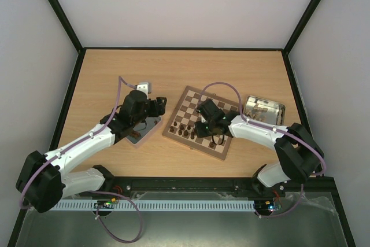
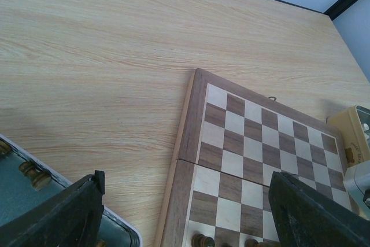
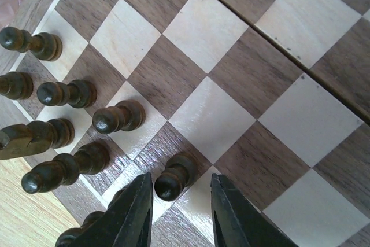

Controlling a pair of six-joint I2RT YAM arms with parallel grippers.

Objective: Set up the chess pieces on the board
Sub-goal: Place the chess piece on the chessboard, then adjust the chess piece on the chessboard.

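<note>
Your right gripper (image 3: 180,180) sits narrowly parted around a small, dark-brown, round-headed pawn (image 3: 174,176) standing on the checked board (image 3: 243,85). Your left gripper (image 2: 188,180) gapes wide, empty.

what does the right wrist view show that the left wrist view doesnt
Only right wrist: dark chess pieces close up, standing on the board near its edge, one pawn between the right tool's parted jaws. Only left wrist: a corner of the yellow-sided tray, and the left tool, open and empty. Both: bare table, the grey tray and the board, though left wrist catches just a few piece tops at its bottom edge.
</note>
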